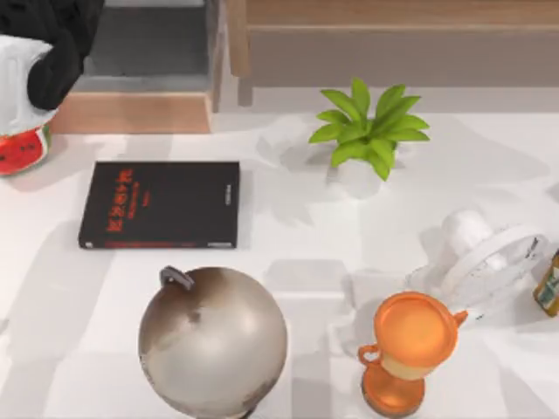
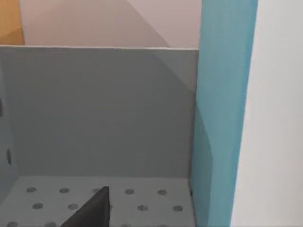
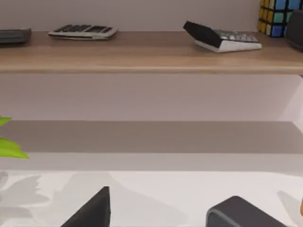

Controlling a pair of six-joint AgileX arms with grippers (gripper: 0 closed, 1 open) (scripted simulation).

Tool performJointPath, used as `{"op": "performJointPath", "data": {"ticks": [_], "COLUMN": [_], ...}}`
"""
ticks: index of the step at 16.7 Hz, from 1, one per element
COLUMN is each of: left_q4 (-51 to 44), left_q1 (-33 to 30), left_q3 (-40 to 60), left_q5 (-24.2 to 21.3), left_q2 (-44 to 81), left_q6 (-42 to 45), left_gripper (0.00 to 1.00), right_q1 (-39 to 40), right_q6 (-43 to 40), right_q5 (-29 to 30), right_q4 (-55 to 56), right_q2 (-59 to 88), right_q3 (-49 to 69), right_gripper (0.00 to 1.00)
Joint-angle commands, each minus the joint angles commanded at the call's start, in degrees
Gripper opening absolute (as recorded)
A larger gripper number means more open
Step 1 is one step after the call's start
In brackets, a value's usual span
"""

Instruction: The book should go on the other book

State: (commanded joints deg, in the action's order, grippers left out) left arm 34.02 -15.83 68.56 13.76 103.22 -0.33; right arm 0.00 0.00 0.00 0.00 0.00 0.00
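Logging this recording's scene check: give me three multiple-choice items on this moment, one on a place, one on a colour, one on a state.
1. Where does the black book lie on the table?
A. left half, beyond the globe
B. right edge, by the fan
C. under the plant
2. What colour is the trophy?
A. silver
B. orange
C. green
3. How is the black book?
A. standing upright
B. carrying the light blue book
C. flat, nothing on top
Answers: 1 A, the top view shows it left, past the globe; 2 B, cup and base are orange; 3 C, its whole cover shows bare, with the left arm off at the far left corner.
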Motion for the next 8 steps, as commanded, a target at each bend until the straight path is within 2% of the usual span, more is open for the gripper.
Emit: {"op": "performJointPath", "data": {"ticks": [3, 8], "left_q4": [2.19, 2.65], "left_q1": [-1.03, -1.24], "left_q3": [4.47, 5.4], "left_q5": [0.9, 1.1], "left_q2": [6.24, 7.44], "left_q6": [-0.04, -0.04], "left_gripper": [1.0, 1.0], "right_q1": [0.0, 0.0], "right_q6": [0.0, 0.0], "right_q5": [0.0, 0.0], "right_q4": [0.0, 0.0], "right_q2": [0.0, 0.0], "right_q3": [0.0, 0.0], "right_gripper": [1.0, 1.0]}}
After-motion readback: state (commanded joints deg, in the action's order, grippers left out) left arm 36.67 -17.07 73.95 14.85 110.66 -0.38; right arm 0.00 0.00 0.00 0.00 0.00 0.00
